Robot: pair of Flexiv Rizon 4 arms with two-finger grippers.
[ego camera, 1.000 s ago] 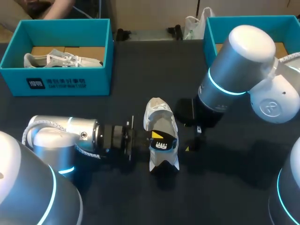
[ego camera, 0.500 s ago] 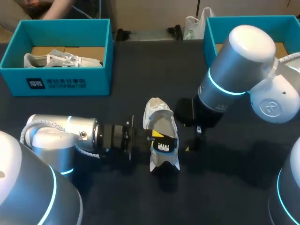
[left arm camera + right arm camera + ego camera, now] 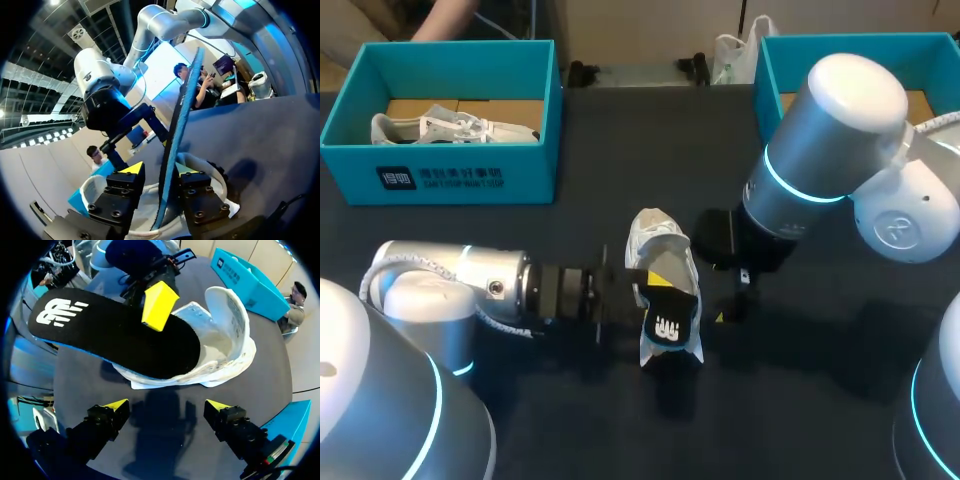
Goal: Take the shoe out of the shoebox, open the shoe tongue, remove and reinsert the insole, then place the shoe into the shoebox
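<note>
– Insole [image 3: 110, 335] handling: what do you expect?
– I judge it light, thin and bendy, so the free end can flop. My left gripper [image 3: 159, 169] is partly open around it near the middle of its length. It is tilted over the shoe [image 3: 225, 340], which lies on the worktop [image 3: 620, 150].
– And the other arm?
– My right gripper [image 3: 166, 405] is wide open and holds nothing, just beside the shoe. One end of the insole seems to be inside the shoe, but how deep it sits is hidden.
</note>
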